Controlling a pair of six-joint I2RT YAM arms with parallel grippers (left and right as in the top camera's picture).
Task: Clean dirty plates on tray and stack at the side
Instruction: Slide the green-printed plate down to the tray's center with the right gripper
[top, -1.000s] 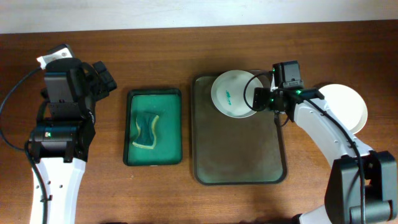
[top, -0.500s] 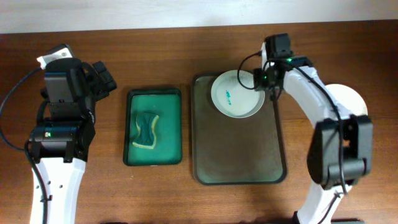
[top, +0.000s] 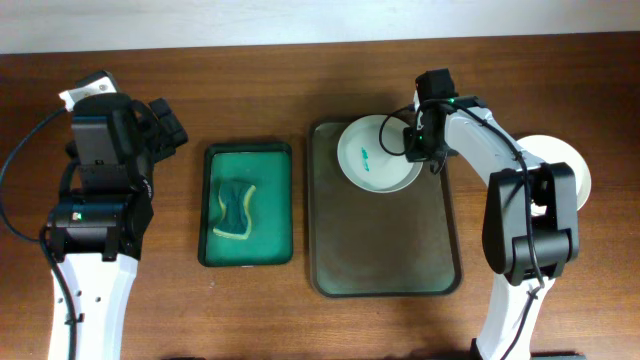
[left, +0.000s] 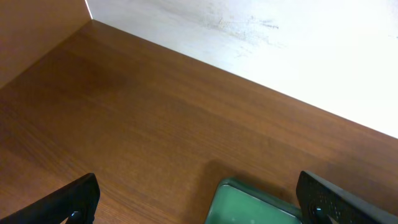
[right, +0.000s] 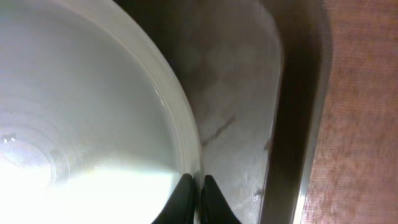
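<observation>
On tray (top: 385, 250), plate (right: 93, 112) rim pinched in right gripper (right: 193, 186).

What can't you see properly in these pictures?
Side plates: overhead view, the right arm covers part, and from above the stack can't be counted.
Plate on the tray: right wrist view, glare whitens it, hiding the smear; frame edges crop it.
Green tray: left wrist view, bottom edge cuts it off; sponge not shown there.
</observation>
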